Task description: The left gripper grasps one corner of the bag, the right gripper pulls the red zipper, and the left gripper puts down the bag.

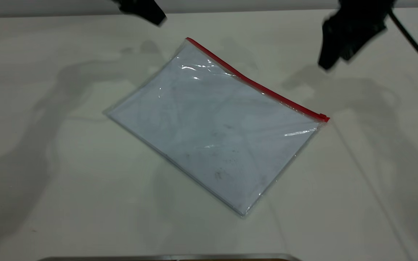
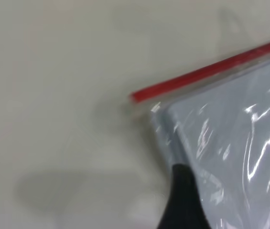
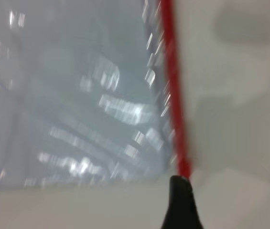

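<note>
The bag (image 1: 212,123) looks light, floppy and slippery, lying flat on the counter (image 1: 49,145), so the left hand (image 1: 143,11), whose state I cannot tell, should take the corner (image 1: 189,41) by the red zipper (image 1: 256,83)

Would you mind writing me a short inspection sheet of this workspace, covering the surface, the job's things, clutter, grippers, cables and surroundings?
Surface: pale table, bare apart from arm shadows.
Job's things: the bag lies flat and skewed on the table, white sheets inside; the red zipper runs along its far long edge, slider tab at the right end.
Clutter: nothing seen.
Grippers: the left gripper is above the table beyond the bag's far corner, touching nothing; the right gripper hangs above the table, up and apart from the slider end.
Cables: a black cable trails from the right arm.
Surroundings: a metallic edge at the near border.
</note>
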`<state>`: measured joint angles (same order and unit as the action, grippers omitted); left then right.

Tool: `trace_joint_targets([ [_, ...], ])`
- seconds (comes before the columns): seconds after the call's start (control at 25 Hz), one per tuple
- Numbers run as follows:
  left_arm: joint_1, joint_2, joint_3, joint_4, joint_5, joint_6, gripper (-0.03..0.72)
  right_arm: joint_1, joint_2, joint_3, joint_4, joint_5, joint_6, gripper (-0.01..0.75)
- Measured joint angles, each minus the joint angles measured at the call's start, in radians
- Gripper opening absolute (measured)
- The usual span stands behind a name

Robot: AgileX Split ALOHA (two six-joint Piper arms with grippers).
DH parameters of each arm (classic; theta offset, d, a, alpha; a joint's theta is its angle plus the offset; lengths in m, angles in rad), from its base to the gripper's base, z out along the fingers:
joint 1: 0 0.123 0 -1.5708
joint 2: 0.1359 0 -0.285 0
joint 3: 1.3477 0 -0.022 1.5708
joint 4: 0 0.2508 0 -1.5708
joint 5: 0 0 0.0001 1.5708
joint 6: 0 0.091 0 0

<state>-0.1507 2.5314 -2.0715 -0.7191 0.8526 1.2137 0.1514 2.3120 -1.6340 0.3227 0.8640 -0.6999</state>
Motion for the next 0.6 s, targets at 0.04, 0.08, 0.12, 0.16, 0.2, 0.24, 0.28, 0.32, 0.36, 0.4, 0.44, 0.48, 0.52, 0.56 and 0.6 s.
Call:
trace_joint_targets([
  [0.04, 0.0, -0.023, -0.01, 0.045, 0.007, -0.096, 0.627, 0.0, 0.0, -0.046, 0.001, 0.016, 0.0, 0.59],
  [0.08, 0.0, -0.053, -0.02, 0.096, 0.019, -0.178, 0.629, 0.0, 0.0, -0.096, 0.001, 0.038, 0.002, 0.584],
  [0.12, 0.0, -0.087, -0.029, 0.151, 0.039, -0.292, 0.629, 0.0, 0.0, -0.152, 0.001, 0.062, 0.008, 0.58],
  [0.16, 0.0, -0.123, -0.032, 0.186, 0.053, -0.369, 0.629, 0.0, 0.0, -0.2, 0.001, 0.094, 0.017, 0.577],
  [0.2, 0.0, -0.155, -0.035, 0.22, 0.066, -0.44, 0.627, 0.0, -0.002, -0.258, -0.001, 0.133, 0.028, 0.575],
  [0.24, 0.0, -0.194, -0.037, 0.257, 0.078, -0.516, 0.626, 0.0, -0.005, -0.316, -0.001, 0.174, 0.041, 0.575],
  [0.28, 0.0, -0.233, -0.038, 0.293, 0.092, -0.579, 0.624, 0.0, -0.012, -0.364, -0.002, 0.209, 0.052, 0.575],
  [0.32, 0.0, -0.267, -0.038, 0.321, 0.11, -0.629, 0.619, 0.0, -0.021, -0.42, -0.006, 0.254, 0.065, 0.575],
  [0.36, 0.0, -0.312, -0.038, 0.359, 0.136, -0.66, 0.613, 0.0, -0.032, -0.474, -0.007, 0.297, 0.081, 0.575],
  [0.4, 0.0, -0.344, -0.038, 0.388, 0.167, -0.696, 0.609, 0.0, -0.044, -0.527, -0.011, 0.332, 0.096, 0.575],
  [0.44, 0.0, -0.375, -0.038, 0.411, 0.196, -0.72, 0.604, 0.0, -0.059, -0.57, -0.015, 0.35, 0.11, 0.574],
  [0.48, 0.0, -0.41, -0.038, 0.43, 0.233, -0.746, 0.599, 0.0, -0.077, -0.614, -0.017, 0.359, 0.134, 0.574],
  [0.52, 0.0, -0.452, -0.038, 0.453, 0.272, -0.783, 0.595, 0.0, -0.097, -0.648, -0.021, 0.364, 0.16, 0.574],
  [0.56, 0.0, -0.481, -0.038, 0.47, 0.304, -0.811, 0.592, 0.0, -0.124, -0.669, -0.025, 0.369, 0.181, 0.574],
  [0.6, 0.0, -0.515, -0.038, 0.489, 0.315, -0.843, 0.59, 0.0, -0.155, -0.685, -0.026, 0.371, 0.202, 0.574],
])
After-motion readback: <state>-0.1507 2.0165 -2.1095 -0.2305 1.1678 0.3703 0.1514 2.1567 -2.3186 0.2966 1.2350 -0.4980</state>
